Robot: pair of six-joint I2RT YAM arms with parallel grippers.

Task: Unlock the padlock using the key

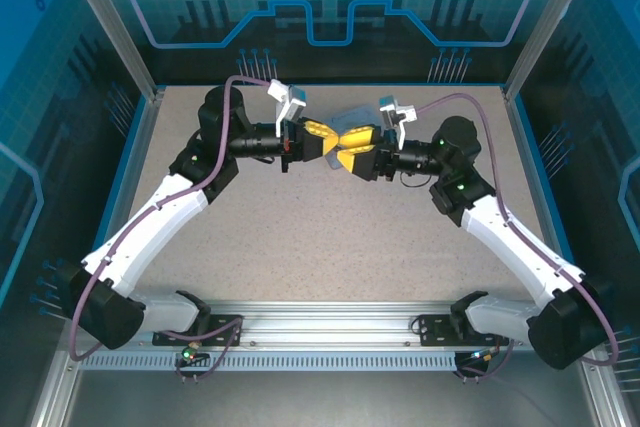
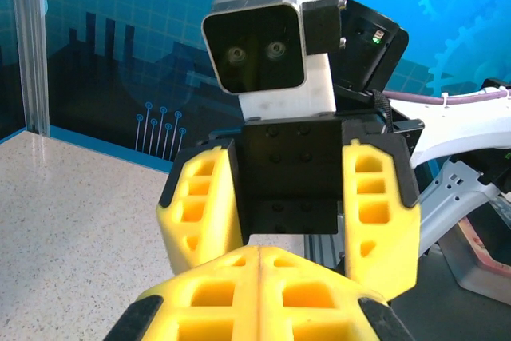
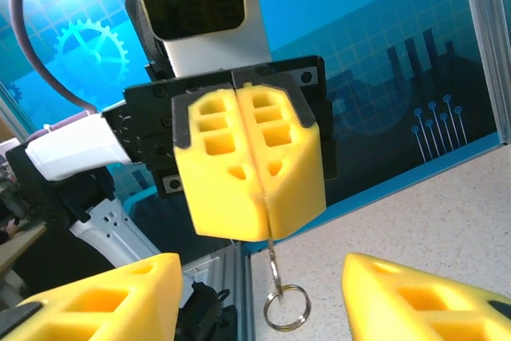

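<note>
Fig. 1. My left pincer (image 3: 259,197), in mid-air, is clamped on the key (image 3: 273,255), whose ring (image 3: 286,307) dangles below. My right pincer (image 2: 287,261) stands parted, holding nothing. The key is likely light, stiff and slick. Its blade seems hidden between the pads, so 1 firm pinch at the bow suits.

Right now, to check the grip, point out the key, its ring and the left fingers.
key (image 3: 273,257), right wrist view, thin exposed part.
ring (image 3: 287,329), right wrist view, lower rim.
left fingers (image 3: 215,173), right wrist view, one finger's face.
</note>
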